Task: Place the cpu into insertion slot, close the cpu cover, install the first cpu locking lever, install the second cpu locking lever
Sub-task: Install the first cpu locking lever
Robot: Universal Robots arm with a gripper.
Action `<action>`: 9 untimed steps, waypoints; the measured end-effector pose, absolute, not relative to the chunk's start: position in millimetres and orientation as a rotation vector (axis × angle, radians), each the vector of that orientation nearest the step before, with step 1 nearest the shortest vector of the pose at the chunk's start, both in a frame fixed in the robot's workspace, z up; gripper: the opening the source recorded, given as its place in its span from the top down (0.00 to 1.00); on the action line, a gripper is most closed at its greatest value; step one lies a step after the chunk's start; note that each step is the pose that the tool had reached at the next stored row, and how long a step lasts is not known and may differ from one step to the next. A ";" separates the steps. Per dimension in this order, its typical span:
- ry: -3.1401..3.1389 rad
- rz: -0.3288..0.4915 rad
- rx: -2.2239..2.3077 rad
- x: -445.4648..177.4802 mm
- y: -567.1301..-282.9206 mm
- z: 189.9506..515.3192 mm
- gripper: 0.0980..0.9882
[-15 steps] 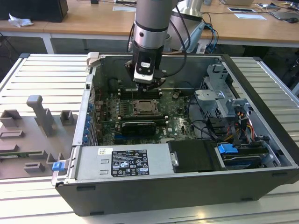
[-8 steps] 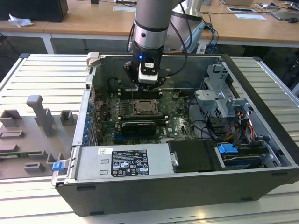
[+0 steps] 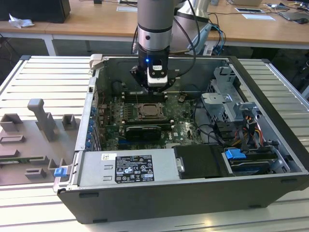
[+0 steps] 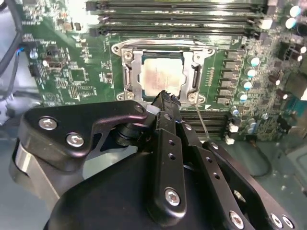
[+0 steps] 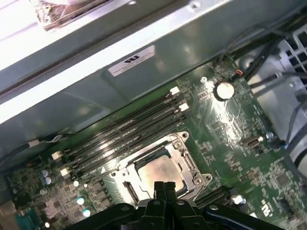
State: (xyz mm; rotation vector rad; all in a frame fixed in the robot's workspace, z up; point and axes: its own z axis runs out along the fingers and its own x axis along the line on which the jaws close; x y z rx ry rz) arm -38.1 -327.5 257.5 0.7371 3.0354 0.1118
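The cpu point(image 4: 163, 75) point(image 5: 160, 170) lies flat in the insertion slot point(image 3: 148, 112) in the middle of the green motherboard. The silvery cpu cover point(image 4: 134, 72) point(image 5: 190, 163) lies down around it, with the chip's pale top showing through its open middle. A thin metal lever rod point(image 4: 202, 122) slants up beside one corner of the socket. My gripper point(image 3: 157, 89) point(image 4: 165, 96) point(image 5: 163, 186) hovers just above the socket's edge, a little toward the back of the case. Its fingers are pressed together and hold nothing.
Long black memory slots point(image 4: 177, 19) point(image 5: 124, 132) run beside the socket. The power supply box point(image 3: 128, 166) fills the case's front, and drive cages with cables point(image 3: 231, 111) stand at the exterior view's right. A grey fixture board point(image 3: 34, 140) lies outside the case at the left.
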 end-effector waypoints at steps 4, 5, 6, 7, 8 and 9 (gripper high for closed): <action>3.066 0.112 0.614 -38.1 -327.6 257.0 0.99; 3.073 0.113 0.579 -38.1 -327.6 256.8 0.99; 3.079 0.113 0.550 -38.1 -327.5 256.6 0.99; 3.087 0.113 0.513 -38.1 -327.4 256.3 0.99; 3.091 0.113 0.489 -38.1 -327.2 256.1 0.99; 3.096 0.114 0.463 -38.1 -327.0 256.0 0.99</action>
